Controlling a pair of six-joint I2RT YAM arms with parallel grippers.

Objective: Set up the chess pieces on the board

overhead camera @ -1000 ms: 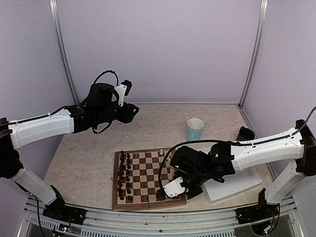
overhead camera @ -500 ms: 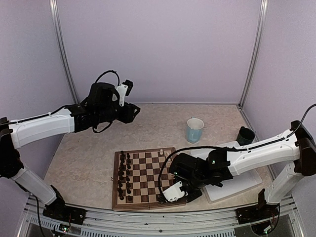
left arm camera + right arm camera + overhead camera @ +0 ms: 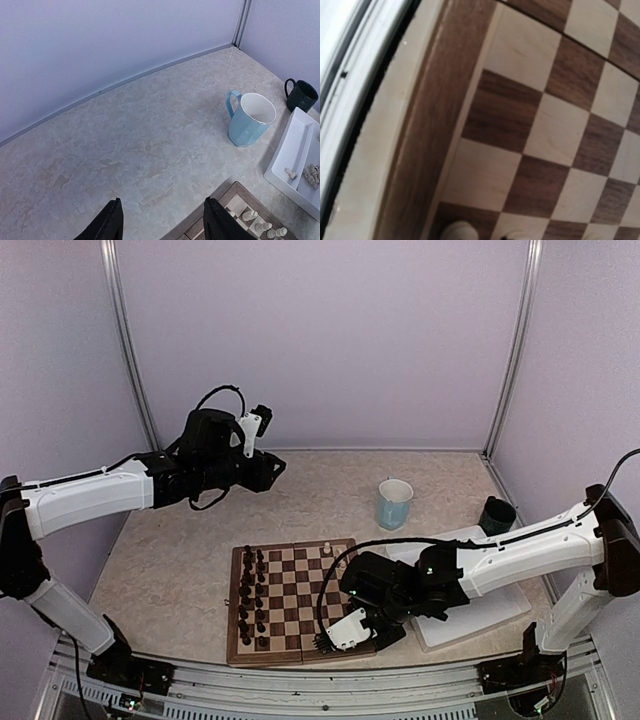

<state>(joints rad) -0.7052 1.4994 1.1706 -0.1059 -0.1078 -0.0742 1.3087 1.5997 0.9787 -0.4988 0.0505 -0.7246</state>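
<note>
Now the right fingers [image 3: 326, 643] sit closed, low over the board's [image 3: 300, 596] near right corner. A cream piece [image 3: 458, 231] shows at the wrist view's bottom edge, possibly pinched; it is hard to tell. Seat it upright and centred on its square, then part gently. Meanwhile the left fingers [image 3: 112, 226] hang apart, empty, above the tabletop [image 3: 125, 140].

The board [image 3: 435, 125] is satin-grained wood; the table [image 3: 125, 150] looks like matt mottled stone.

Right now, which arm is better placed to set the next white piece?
Right. Its fingers sit low at the board's near corner, beside the white tray; the left fingers hang open far behind it.
</note>
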